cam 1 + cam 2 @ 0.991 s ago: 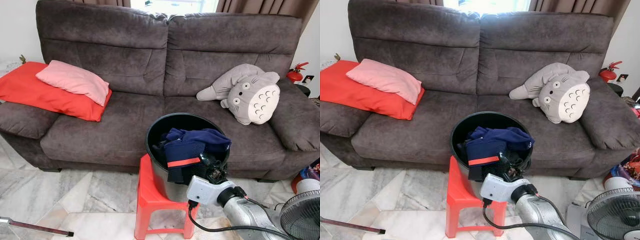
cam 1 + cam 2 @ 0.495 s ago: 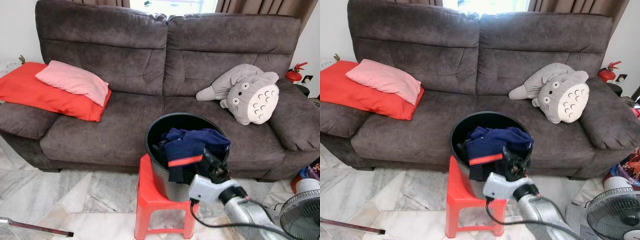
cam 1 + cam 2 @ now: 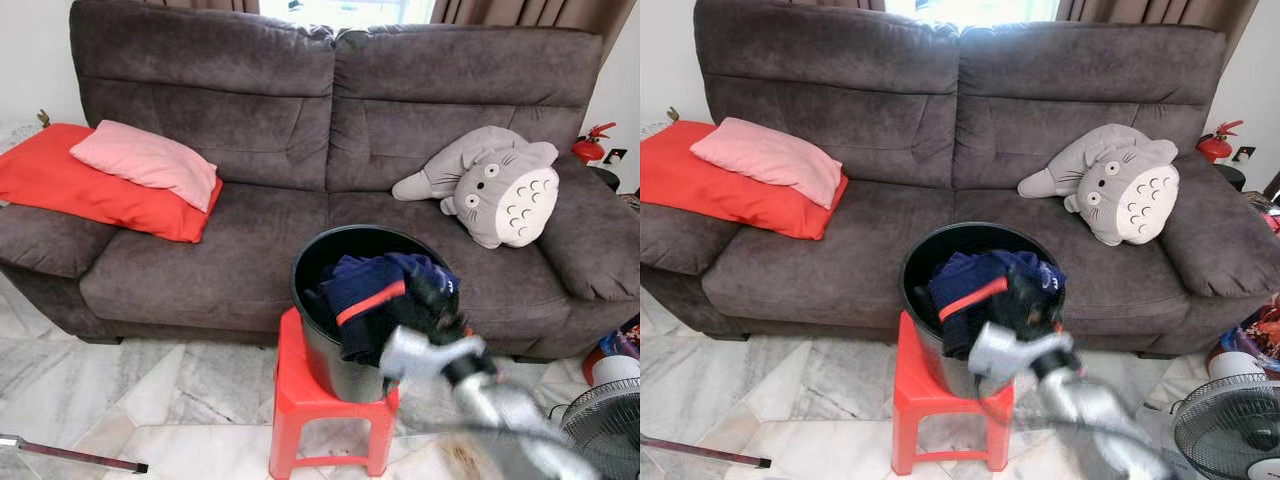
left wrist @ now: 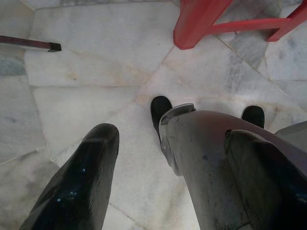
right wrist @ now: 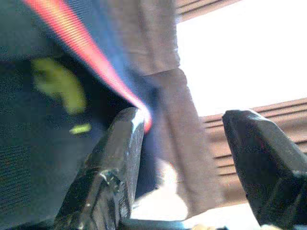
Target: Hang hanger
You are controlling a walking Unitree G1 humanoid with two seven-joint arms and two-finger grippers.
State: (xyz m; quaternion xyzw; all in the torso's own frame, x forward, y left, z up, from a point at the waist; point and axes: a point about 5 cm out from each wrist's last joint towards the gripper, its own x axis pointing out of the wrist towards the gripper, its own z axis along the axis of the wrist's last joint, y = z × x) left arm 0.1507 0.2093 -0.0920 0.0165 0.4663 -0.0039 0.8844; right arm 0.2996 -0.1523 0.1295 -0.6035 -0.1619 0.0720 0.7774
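A black bucket [image 3: 310,262] stands on a red plastic stool [image 3: 295,395] in front of the brown sofa [image 3: 230,260]. A navy garment with a red stripe [image 3: 365,285] is heaped in it, its stripe tilted up toward the right. My right gripper [image 3: 440,300] is blurred at the bucket's right rim, pressed into the garment. In the right wrist view the right gripper [image 5: 184,120] is open, with the red-striped cloth [image 5: 72,57] lying against one finger [image 5: 120,158]. The left gripper [image 4: 172,139] hangs open over the marble floor.
A grey plush toy [image 3: 495,190] sits on the sofa's right seat; a pink pillow [image 3: 145,160] lies on a red cushion [image 3: 60,180] at the left. A fan [image 3: 600,430] stands at the lower right. A dark rod [image 3: 70,455] lies on the floor, lower left.
My right arm has risen and turned slightly at the bucket. The garment's red stripe has lifted at its right end and now slants.
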